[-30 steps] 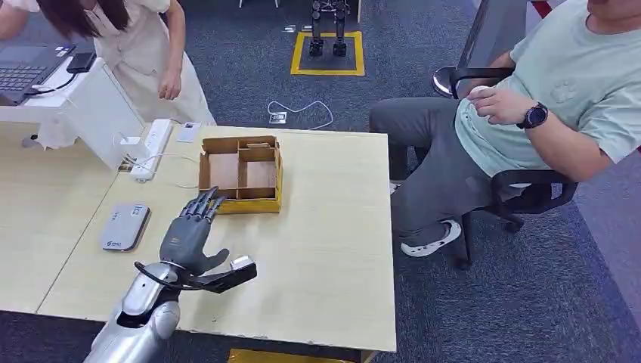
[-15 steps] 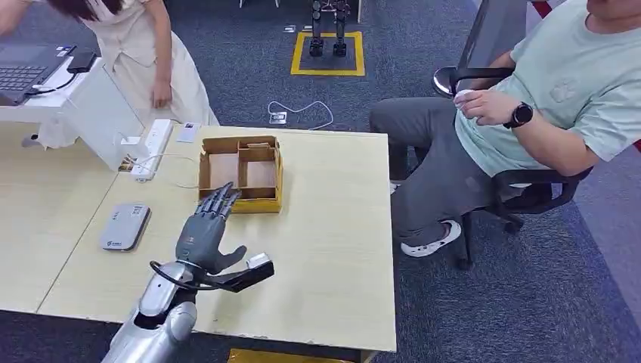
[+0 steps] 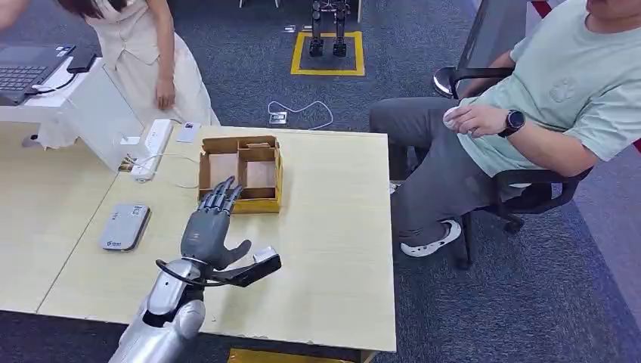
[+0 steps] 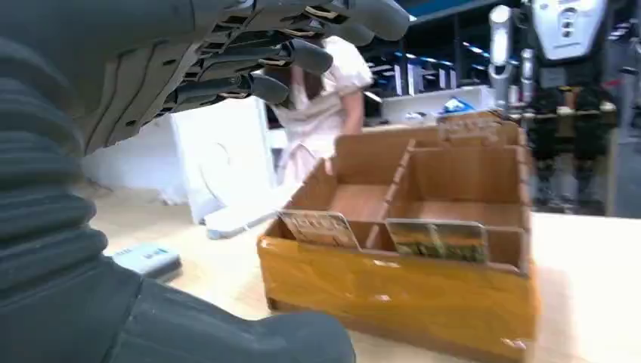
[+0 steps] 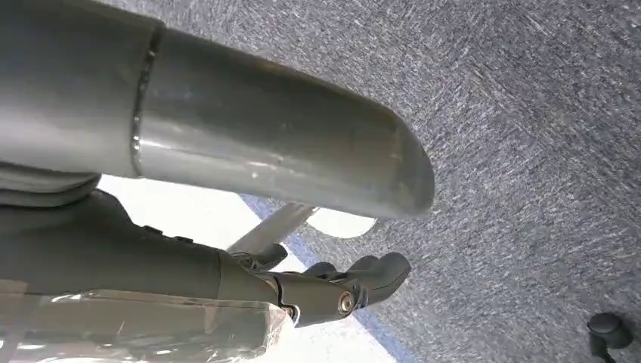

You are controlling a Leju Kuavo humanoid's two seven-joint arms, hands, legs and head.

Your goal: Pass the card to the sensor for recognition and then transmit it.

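An open cardboard box (image 3: 257, 204) with several compartments sits at the middle back of the light wooden table (image 3: 332, 227). In the left wrist view two cards (image 4: 317, 227) (image 4: 437, 239) stand upright behind the box's front wall (image 4: 393, 295). The grey sensor (image 3: 125, 226) lies flat on the table, left of my left hand (image 3: 210, 231). That hand hovers over the table with fingers stretched and apart, holding nothing, its fingertips just short of the box's front wall. My right hand (image 5: 340, 283) hangs over the carpet, holding nothing.
A white power strip (image 3: 153, 144), a white stand (image 3: 91, 106) and a laptop (image 3: 26, 68) are at the back left. A person (image 3: 151, 53) stands there. Another person (image 3: 544, 98) sits in an office chair right of the table.
My left hand has moved forward and a little right, closer to the box. The standing person has shifted, and the seated person's forearm has lowered.
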